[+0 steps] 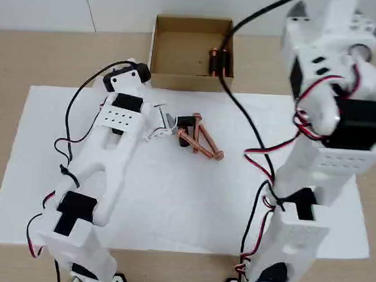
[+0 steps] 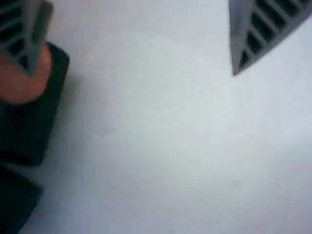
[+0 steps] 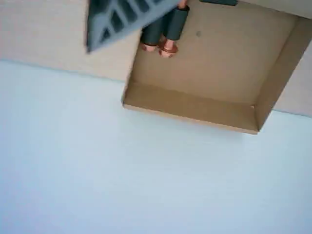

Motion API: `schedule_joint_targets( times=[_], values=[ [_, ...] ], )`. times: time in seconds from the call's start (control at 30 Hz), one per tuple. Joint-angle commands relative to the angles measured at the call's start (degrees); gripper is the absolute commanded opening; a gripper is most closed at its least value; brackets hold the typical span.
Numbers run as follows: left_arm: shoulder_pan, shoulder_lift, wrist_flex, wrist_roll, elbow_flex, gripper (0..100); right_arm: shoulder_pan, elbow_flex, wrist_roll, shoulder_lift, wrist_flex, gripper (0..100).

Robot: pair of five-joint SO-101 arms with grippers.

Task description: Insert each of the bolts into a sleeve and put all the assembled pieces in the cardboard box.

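Assembled pieces (image 1: 219, 61) in cardboard box (image 1: 190, 82); bolts (image 1: 201, 143) before box.

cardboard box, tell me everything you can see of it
The cardboard box is plain brown, shallow, open-topped and upright, with low walls. It sits on the wooden table just beyond the white sheet. Two assembled pieces, copper bolts in dark sleeves, lie side by side inside near one wall. A black cable passes over that side.

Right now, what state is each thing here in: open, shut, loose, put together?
Cardboard box: open, two pieces inside.
Assembled pieces: bolts sleeved, lying in the box.
Loose bolts: unsleeved, lying on the white mat.
Black sleeve: lying on the mat by the bolts.
Left gripper: open, low beside the sleeve.
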Motion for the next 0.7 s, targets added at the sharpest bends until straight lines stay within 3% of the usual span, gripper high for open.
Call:
schedule_joint_targets(
  times=[0.0, 0.27, 0.47, 0.67],
  values=[
    [1.6, -3.2, 2.0, 0.4, -2.3, 24, 0.8, 7.9, 0.1, -5.7, 0.6, 20.9],
    [1.9, -8.4, 4.7, 1.2, -2.3, 24, 0.8, 48.5, 0.0, -31.6, 0.0, 20.8],
    [7.2, -10.9, 4.3, 12.1, -2.6, 24, 1.2, 77.1, -0.2, -50.2, -2.2, 20.9],
    [12.6, -8.0, -4.1, 20.7, -2.4, 24, 1.2, 96.8, -0.2, -63.8, -9.4, 20.9]
  ],
)
